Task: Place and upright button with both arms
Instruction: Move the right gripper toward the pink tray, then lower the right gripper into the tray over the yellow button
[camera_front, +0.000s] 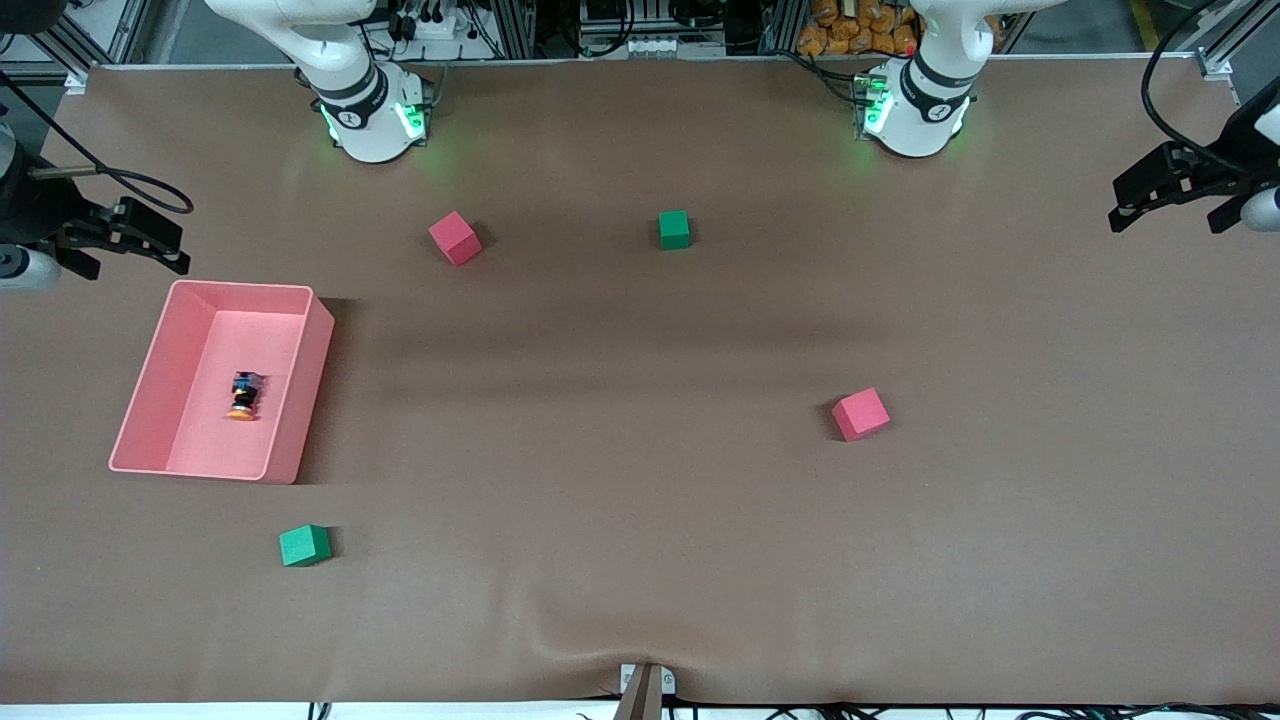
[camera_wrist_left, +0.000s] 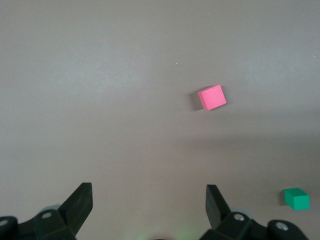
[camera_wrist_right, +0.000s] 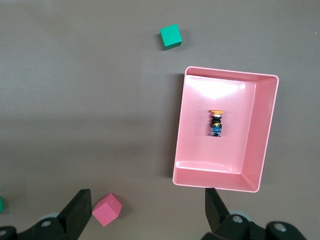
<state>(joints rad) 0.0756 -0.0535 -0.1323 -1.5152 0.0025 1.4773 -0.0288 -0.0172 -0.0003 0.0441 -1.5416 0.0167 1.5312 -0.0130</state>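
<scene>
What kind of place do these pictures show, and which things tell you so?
Most likely a robotics lab: a brown-covered table with two white arms on green-lit bases, their open right gripper and left gripper waiting at its ends, and only a pink tray and foam cubes as props.

The button lies on its side in the tray, cubes scattered around.

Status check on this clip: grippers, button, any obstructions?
Left gripper open, waiting at its table end. Right gripper open, beside the pink bin. Button on its side in bin. Nothing blocking it.
</scene>
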